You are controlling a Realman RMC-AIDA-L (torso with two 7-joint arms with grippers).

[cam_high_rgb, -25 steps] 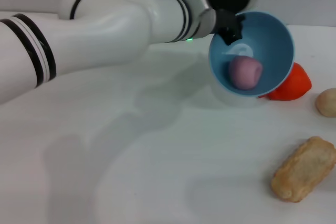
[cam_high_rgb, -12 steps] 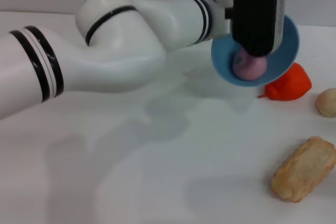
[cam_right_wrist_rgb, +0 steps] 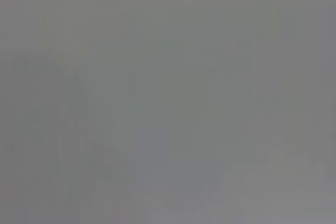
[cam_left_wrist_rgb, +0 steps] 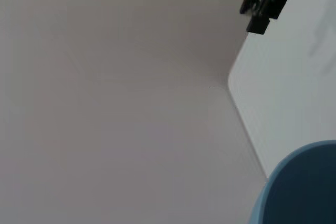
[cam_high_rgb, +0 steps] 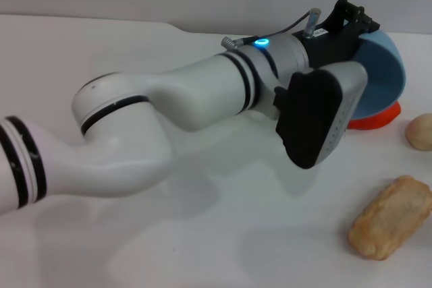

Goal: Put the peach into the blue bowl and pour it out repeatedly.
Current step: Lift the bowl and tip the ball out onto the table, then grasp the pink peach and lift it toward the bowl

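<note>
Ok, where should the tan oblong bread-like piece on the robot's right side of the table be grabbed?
Grip the tan oblong bread-like piece across its narrow middle, from straight above: it lies flat, slanted, both long sides clear. The left gripper holds the tilted light blue plastic bowl.

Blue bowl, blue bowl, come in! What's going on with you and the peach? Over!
Left gripper at the blue bowl, bowl tipped on its side. Peach hidden behind the wrist. Red-orange fruit right under the bowl. Right arm not seen.
</note>
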